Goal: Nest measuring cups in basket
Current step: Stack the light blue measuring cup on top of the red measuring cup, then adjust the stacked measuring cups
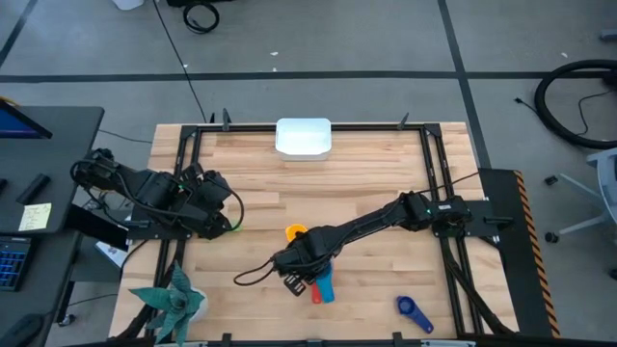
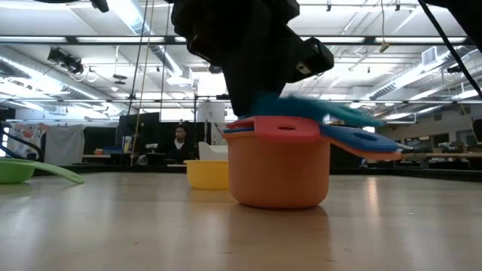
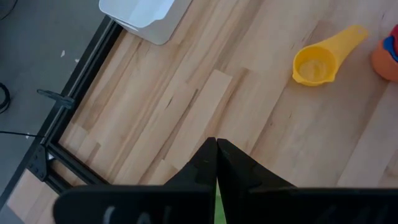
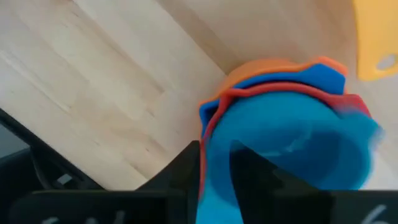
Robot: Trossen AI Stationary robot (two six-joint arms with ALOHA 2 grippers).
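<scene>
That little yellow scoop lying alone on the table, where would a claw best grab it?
Probably by the flat handle of the yellow scoop, coming straight down from above. The scoop sits upright with its bowl open upward and its handle sticking out sideways over bare wood, clear of the stacked cups, so it offers thin flat sides to pinch.

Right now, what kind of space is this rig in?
Probably a robotics lab in a large industrial hall. The low view shows a high ceiling with strip lights and a seated person at distant benches; the high view shows a framed light wooden table on grey concrete floor.
</scene>
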